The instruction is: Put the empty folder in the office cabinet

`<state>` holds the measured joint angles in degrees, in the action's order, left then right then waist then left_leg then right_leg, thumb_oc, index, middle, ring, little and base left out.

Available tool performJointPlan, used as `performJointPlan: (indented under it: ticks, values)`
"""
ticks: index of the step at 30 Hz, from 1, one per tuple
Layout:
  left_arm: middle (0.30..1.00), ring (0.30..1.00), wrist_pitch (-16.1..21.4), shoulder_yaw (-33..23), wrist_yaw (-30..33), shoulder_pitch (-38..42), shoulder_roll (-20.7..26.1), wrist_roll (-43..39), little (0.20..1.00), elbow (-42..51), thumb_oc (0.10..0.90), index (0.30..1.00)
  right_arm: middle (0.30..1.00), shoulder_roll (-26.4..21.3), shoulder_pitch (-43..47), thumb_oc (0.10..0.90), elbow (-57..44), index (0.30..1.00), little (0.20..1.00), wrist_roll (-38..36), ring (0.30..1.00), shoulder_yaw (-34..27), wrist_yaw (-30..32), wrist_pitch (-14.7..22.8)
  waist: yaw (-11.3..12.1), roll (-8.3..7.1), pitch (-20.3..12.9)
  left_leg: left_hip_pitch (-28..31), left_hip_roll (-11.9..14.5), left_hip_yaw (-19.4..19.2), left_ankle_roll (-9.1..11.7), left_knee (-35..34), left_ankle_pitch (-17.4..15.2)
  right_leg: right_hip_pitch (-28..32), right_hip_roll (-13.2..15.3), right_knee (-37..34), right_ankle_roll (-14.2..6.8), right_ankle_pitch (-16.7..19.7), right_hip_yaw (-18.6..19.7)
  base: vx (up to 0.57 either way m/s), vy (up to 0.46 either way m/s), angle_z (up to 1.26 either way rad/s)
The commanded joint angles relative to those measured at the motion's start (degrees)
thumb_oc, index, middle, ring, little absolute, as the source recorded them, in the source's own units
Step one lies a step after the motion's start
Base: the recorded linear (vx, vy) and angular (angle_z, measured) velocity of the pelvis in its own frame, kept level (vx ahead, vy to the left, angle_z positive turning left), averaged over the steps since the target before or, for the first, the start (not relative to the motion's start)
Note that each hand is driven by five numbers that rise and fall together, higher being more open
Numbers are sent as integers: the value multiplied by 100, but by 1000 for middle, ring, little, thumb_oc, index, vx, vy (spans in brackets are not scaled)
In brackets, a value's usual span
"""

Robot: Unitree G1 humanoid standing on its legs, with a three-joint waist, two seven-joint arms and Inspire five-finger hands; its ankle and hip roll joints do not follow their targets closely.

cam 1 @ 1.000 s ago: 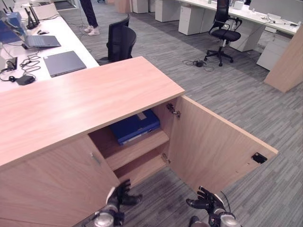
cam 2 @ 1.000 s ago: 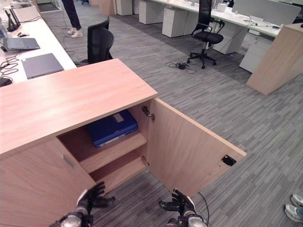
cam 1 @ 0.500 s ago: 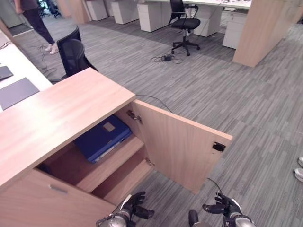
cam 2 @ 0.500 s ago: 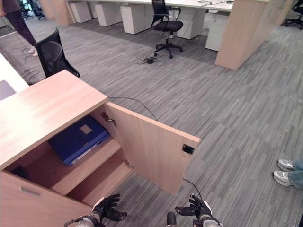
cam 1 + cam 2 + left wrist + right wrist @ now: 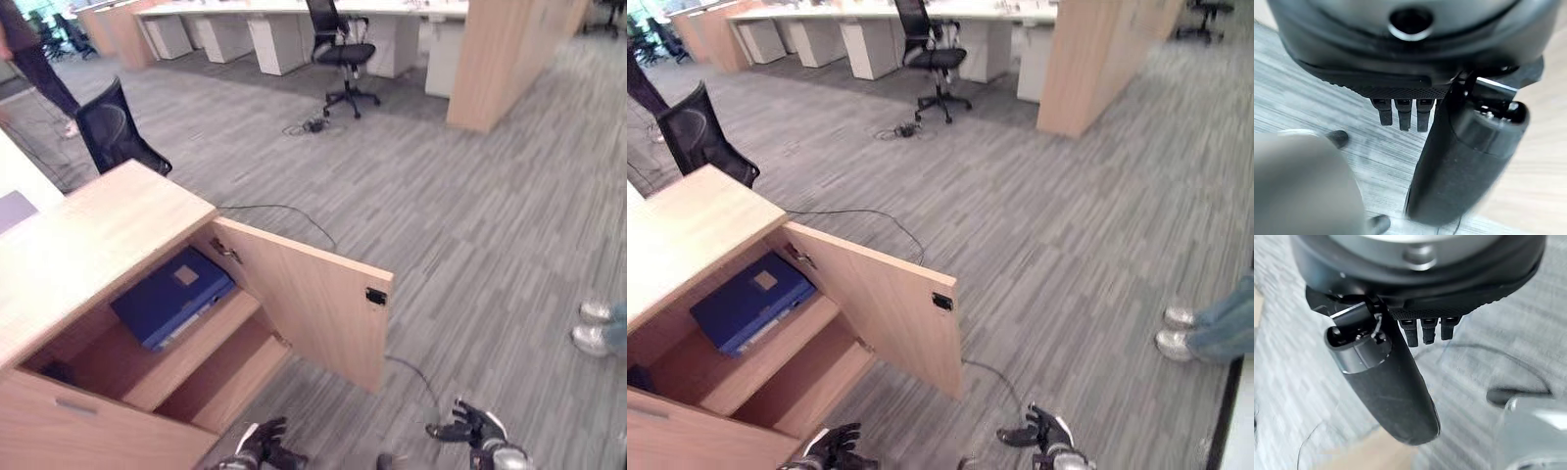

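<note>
We see the blue folder (image 5: 172,305) lying flat on the upper shelf (image 5: 186,354) inside the office cabinet (image 5: 88,245), its long edge angled toward the opening. The cabinet door (image 5: 309,308) on the right stands swung wide open, a small dark latch plate near its outer top corner; the lower compartment beneath the shelf is in shadow. Neither hand touches the folder. Our left hand (image 5: 263,446) hangs low in front of the cabinet, above the grey carpet floor (image 5: 470,225), its fingers loosely spread and holding nothing. Our right hand (image 5: 468,428) hangs well to the right of the door, also relaxed and empty. A thin cable (image 5: 284,211) runs along the carpet behind the door. Farther back stand a black office chair (image 5: 338,49) by white desks, and another dark chair (image 5: 113,132) just behind the cabinet. A person's shoes (image 5: 596,326) show at the right edge.
</note>
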<state>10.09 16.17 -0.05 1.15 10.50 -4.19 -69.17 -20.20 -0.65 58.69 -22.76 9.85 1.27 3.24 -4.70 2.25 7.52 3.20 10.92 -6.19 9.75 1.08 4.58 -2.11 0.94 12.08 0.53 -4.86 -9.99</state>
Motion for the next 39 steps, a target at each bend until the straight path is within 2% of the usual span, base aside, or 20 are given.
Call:
performJointPlan:
  ticks: [1, 4, 8, 11, 16, 22, 30, 39]
  values:
    - [900, 900, 141, -78, 159, -140, 345, 92, 900, 71, 800, 900, 900, -50, 483, 800, -720, 900, 900, -350, 900, -236, 44, 481, 38, -187, -109, 268, -54, -19, -11, 324, -468, 1068, 696, -1439, -818, 93, 339, 46, 33, -1]
    - [900, 900, 137, -109, 144, -213, 411, 114, 900, 129, 800, 900, 900, -196, 648, 800, -1028, 900, 900, -309, 900, -250, 68, 526, 88, -191, -143, 388, -92, -39, -47, 133, -527, 1071, 709, -1432, -839, 105, 318, 18, 30, 0]
    - [900, 900, 138, -85, 97, -368, 546, 128, 900, 256, 800, 900, 900, -631, 1413, 800, -1553, 900, 900, -308, 900, -183, 148, 649, 260, -224, -245, 549, -149, -120, -125, -168, -583, 1057, 727, -1474, -909, 162, 261, 6, 56, 2]
    - [900, 900, 136, -17, 77, -415, 588, 131, 900, 292, 800, 900, 900, -714, 1920, 800, -1687, 900, 900, -287, 900, 15, 169, 681, 378, -246, -275, 581, -176, -103, -163, -253, -591, 1081, 743, -1502, -931, 181, 212, -8, 50, 1]
    - [900, 900, 117, 32, 71, -447, 609, 86, 900, 372, 800, 900, 900, -617, 2371, 800, -1928, 900, 900, -263, 900, 324, 165, 701, 507, -276, -281, 566, -217, -33, -203, -322, -589, 1098, 770, -1523, -967, 203, 139, -15, 51, 10]
    - [900, 900, 89, 79, 124, -440, 634, 58, 900, 409, 800, 900, 900, -135, 2752, 800, -2129, 900, 900, -322, 900, 792, 131, 657, 741, -351, -281, 472, -266, 158, -249, -424, -561, 1079, 821, -1556, -997, 244, -3, -31, 47, 3]
    - [900, 900, 85, 32, 193, -389, 701, -8, 900, 474, 800, 900, 900, 31, 2689, 800, -2371, 900, 900, -441, 900, 924, 106, 656, 884, -407, -270, 321, -313, 435, -254, -437, -534, 1092, 857, -1591, -983, 253, -162, -28, 10, 12]
    - [900, 900, 119, -223, 227, -485, 826, -50, 900, 695, 800, 900, 900, -132, 2008, 800, -3263, 900, 900, -343, 900, 1059, -239, 644, 970, -345, -189, 198, -259, 709, -178, -455, -425, 1131, 805, -1633, -924, 208, -337, -31, -33, 13]
